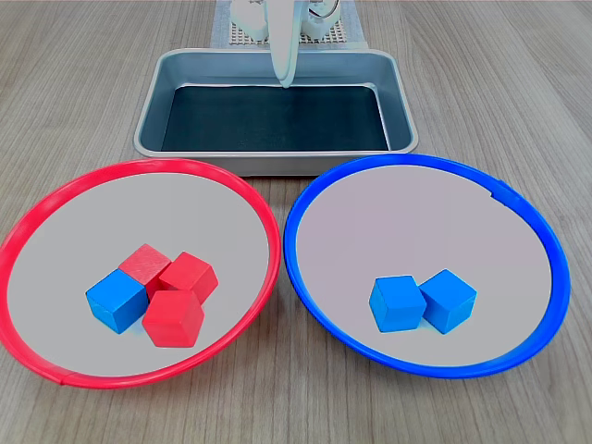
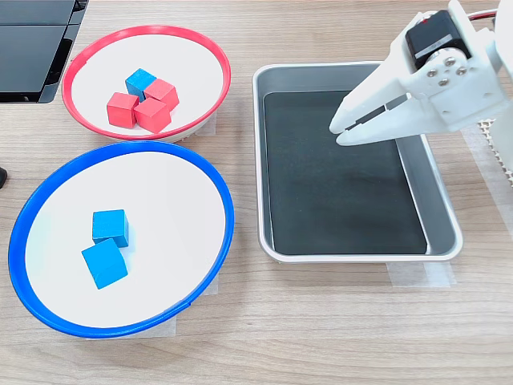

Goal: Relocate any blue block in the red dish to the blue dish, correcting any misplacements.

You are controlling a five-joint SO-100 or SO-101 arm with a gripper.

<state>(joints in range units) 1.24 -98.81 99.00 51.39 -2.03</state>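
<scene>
The gripper [image 1: 285,81] is cut off at the top in the first exterior view, above the metal tray [image 1: 398,102]. In the second exterior view, its empty tips [image 2: 340,129] are seen nearly pressed together; the blue block [image 2: 140,82] lies in the red dish [image 2: 216,60], the blue dish [image 2: 216,188] beside it.

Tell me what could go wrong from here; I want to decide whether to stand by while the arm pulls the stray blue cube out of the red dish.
1. The blue block sits pressed against three red cubes in the red dish, so a finger could likely catch or shove a red one.
2. The blue dish already holds two blue cubes; a drop onto them might bounce.
3. The gripper hangs above the metal tray, so its path might clip the red dish's raised rim.
</scene>
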